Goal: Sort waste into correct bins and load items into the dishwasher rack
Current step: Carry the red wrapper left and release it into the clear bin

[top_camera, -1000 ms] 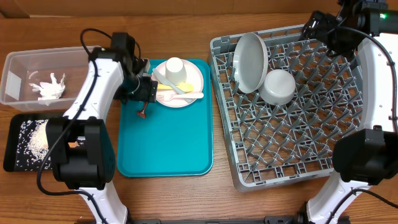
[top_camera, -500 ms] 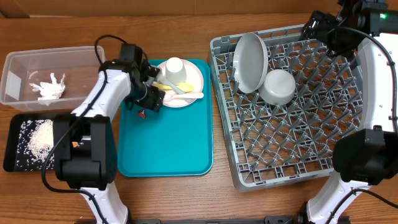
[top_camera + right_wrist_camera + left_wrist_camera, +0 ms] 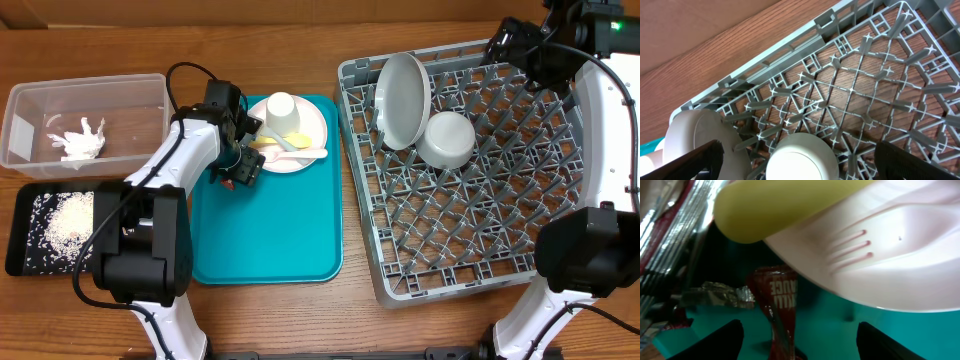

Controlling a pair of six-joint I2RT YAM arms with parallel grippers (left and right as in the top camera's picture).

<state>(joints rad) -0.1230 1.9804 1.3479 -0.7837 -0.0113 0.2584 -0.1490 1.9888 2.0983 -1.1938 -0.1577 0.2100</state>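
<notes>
The small red sachet (image 3: 781,305) lies on the teal tray (image 3: 850,325), just under the rim of the pinkish-white plate (image 3: 900,275) — a crumpled foil wrapper (image 3: 720,296) lies beside it. My left claw (image 3: 802,339) straddles the sachet, fingers well apart, neither touching it (nothing gripped). My right claw (image 3: 800,160) hangs wide open over the dishwasher rack (image 3: 865,85) — holding nothing.

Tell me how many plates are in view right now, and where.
2. The grey-white plate stands tilted in the dishwasher rack, beside the white bowl. The pinkish-white plate lies on the teal tray, carrying a cup and utensils. None appears hidden.
</notes>
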